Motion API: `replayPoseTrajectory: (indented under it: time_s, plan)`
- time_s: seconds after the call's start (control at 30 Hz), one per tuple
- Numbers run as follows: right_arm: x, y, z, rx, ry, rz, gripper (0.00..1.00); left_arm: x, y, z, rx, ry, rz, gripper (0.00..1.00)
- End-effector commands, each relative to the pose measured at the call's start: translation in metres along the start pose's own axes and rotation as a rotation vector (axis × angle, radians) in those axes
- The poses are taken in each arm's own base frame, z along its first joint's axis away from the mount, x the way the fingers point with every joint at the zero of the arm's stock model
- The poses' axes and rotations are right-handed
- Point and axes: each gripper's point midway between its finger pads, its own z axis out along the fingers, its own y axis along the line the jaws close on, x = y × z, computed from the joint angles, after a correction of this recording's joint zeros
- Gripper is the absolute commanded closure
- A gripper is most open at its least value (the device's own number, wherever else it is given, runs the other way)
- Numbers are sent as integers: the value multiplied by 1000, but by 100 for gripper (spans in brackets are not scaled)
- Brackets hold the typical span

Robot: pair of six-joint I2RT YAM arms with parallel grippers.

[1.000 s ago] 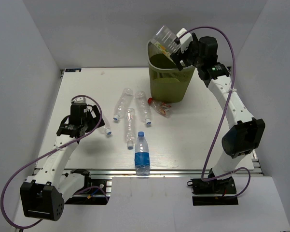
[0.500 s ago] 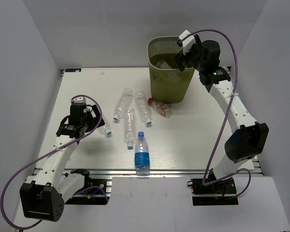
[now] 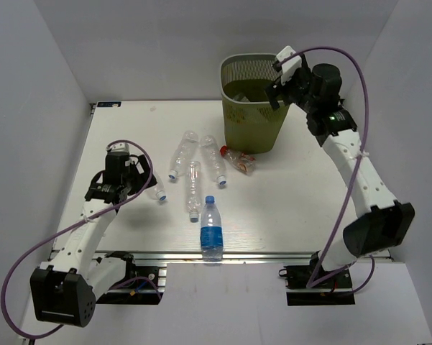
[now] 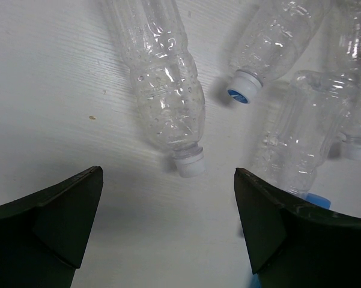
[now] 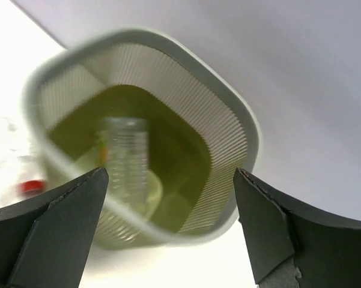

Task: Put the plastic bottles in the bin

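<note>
The bin (image 3: 253, 108) was olive-green, its sides a fine perforated mesh. Through the right wrist camera its rim looked paler, a greyish green. Inside it a clear bottle with ribbed walls (image 5: 127, 162) showed a touch of yellow-orange along one side. On the white table (image 3: 129, 122) the other bottles were clear and colourless: a blue-capped bottle (image 3: 212, 230) with a blue label, a red-capped bottle (image 3: 237, 159), and a white-capped bottle (image 4: 168, 90) with dimpled walls. The arms (image 3: 359, 172) were white with black joints and trailed purple cables (image 3: 323, 48).
</note>
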Motion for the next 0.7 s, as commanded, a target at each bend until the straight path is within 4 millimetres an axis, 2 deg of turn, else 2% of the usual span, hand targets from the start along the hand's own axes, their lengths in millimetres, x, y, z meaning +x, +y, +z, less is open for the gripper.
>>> replayPoseTrajectory:
  time_s: [0.0, 0.03, 0.07, 0.1, 0.13, 0.17, 0.2, 0.23, 0.27, 0.3, 0.33, 0.4, 0.43, 0.5, 0.53, 0.67]
  plan:
    - [-72, 14, -69, -107, -144, 57, 10, -7, -2, 11, -23, 6, 3, 0]
    - [-70, 25, -79, -149, -141, 89, 10, -9, -4, 15, -28, 16, 4, 0]
    - [-71, 42, -89, -222, -153, 109, 17, -10, -3, 19, -46, 29, -3, 0]
    - [-59, 59, -109, -252, -142, 134, 43, -11, -3, 22, -55, 46, -2, 0]
    - [-53, 69, -116, -280, -133, 161, 48, -17, -5, 28, -73, 51, -12, 0]
    - [-45, 82, -124, -315, -112, 183, 61, -18, -4, 31, -92, 60, -22, 0]
    - [-14, 104, -126, -371, -57, 219, 87, -20, 0, 35, -118, 58, -19, 0]
    - [-21, 107, -146, -368, -83, 214, 100, -26, -1, 38, -129, 50, -28, 0]
    - [-4, 117, -148, -380, -53, 232, 100, -18, 3, 47, -156, 82, -22, 0]
    - [7, 126, -158, -381, -47, 235, 79, -20, 2, 50, -159, 88, -21, 0]
    - [9, 129, -163, -378, -62, 228, 55, -19, -1, 53, -156, 97, -13, 0]
    - [21, 145, -181, -395, -73, 245, 50, -17, 2, 67, -183, 107, -18, 0]
    - [23, 149, -185, -401, -76, 254, 10, -17, 1, 71, -188, 115, -16, 0]
    - [27, 164, -197, -444, -92, 279, 10, -16, 1, 80, -196, 129, -23, 0]
    - [30, 165, -198, -444, -89, 283, 10, -13, 1, 91, -206, 148, -20, 0]
    - [32, 171, -206, -460, -87, 289, 10, -1, 8, 112, -256, 181, -39, 0]
